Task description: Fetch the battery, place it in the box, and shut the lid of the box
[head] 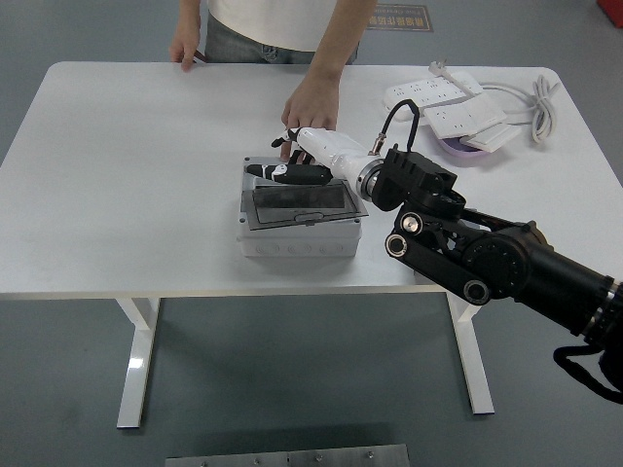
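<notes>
A grey box [300, 233] stands at mid-table. Its dark see-through lid [297, 202] lies tilted down over the opening, almost flat. My right hand [290, 173] reaches in from the right over the box's far edge. Its black fingers [268, 172] are stretched out along the back of the lid and grasp nothing. No battery shows; the lid and my hand cover the inside of the box. A person at the far side reaches one hand [311, 102] to the back edge of the box. The left arm is out of view.
Two white power strips [443, 102] with a coiled cable [541, 97] lie at the back right, with a lilac bowl [465, 152] beside them. The person's other hand [185, 47] rests on the far edge of the white table [117, 175].
</notes>
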Tool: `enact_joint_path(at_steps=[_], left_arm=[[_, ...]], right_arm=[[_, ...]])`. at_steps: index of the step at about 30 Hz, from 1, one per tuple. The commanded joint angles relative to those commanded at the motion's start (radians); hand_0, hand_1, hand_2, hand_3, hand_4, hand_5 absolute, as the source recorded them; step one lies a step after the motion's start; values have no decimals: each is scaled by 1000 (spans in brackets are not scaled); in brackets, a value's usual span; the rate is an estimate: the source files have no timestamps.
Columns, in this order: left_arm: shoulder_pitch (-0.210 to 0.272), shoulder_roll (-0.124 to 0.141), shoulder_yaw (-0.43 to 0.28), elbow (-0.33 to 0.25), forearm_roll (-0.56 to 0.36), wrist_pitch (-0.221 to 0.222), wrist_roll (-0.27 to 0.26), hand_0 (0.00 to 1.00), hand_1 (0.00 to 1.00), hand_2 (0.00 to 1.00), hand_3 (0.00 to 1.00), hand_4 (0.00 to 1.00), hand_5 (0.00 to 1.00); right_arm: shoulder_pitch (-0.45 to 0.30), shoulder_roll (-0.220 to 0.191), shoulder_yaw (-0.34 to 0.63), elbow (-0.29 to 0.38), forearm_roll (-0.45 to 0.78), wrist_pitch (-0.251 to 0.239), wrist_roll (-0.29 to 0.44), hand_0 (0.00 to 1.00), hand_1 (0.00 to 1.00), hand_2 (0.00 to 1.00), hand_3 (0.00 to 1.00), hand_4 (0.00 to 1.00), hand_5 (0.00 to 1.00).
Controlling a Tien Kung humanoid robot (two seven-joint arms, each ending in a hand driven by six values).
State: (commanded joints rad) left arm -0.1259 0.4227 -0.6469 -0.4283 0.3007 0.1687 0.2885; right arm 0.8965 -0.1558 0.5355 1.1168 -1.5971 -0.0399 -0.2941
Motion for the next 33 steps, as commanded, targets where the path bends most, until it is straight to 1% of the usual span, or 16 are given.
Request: enact_joint_path(at_steps=[2,3,10,14,15,17,21,24,26,27,30,31,32,33], left_arm=[[0,0,-1,0,1,0,0,640,713,569,557,661,40],[0,0,-1,0,2,0,1,640,713,568,557,661,40],[0,-2,-3,0,4,0,2,640,712,568,557,659,40],[2,-3,-3,0,4,0,3,640,712,568,557,659,40],[2,-3,-3,0,3,0,3,640,713,567,557,660,41],[4,-4,-2,0,1,0,3,640,713,567,557,660,41],[8,-5,-1,-1,-2,0,4,639,713,567,557,659,41],[11,-7,0,-2,-6,2,4,639,713,567,557,659,41],[14,-9,1,-2,-9,2,4,639,713,567,557,659,41],[15,-9,1,-2,-10,3,3,638,713,567,556,660,41],[17,-12,3,-2,-14,3,2,638,713,567,556,660,41],[18,-13,4,-2,-17,3,1,638,713,567,556,660,41],[18,-14,5,-2,-19,3,0,638,713,567,556,660,41],[19,-15,7,-2,-21,3,-1,639,713,567,557,660,40]], right_arm=[[-1,1,-1,0,-3,0,0,225,548,590,826,998,998],[-1,1,-2,-1,-4,-1,0,218,505,579,825,998,998],[-6,2,1,-11,-12,-6,1,216,494,567,821,998,998],[-11,-7,42,9,-57,17,-22,216,494,567,821,998,998],[-14,-10,56,18,-72,25,-29,214,463,558,816,998,998],[-20,-17,91,39,-105,46,-45,214,463,558,816,998,998],[-38,-37,162,88,-154,95,-79,222,476,561,804,998,998],[-64,-60,228,139,-166,154,-125,222,476,561,804,998,998],[-89,-74,279,174,-154,201,-167,222,476,561,804,998,998],[-102,-79,303,188,-143,221,-187,302,525,585,782,998,998],[-145,-91,378,219,-97,285,-245,302,525,585,782,998,998],[-169,-95,422,230,-70,314,-268,302,525,585,782,998,998],[-183,-97,446,236,-55,330,-277,302,525,585,782,998,998],[-202,-100,481,242,-34,350,-285,500,601,632,763,998,998]])
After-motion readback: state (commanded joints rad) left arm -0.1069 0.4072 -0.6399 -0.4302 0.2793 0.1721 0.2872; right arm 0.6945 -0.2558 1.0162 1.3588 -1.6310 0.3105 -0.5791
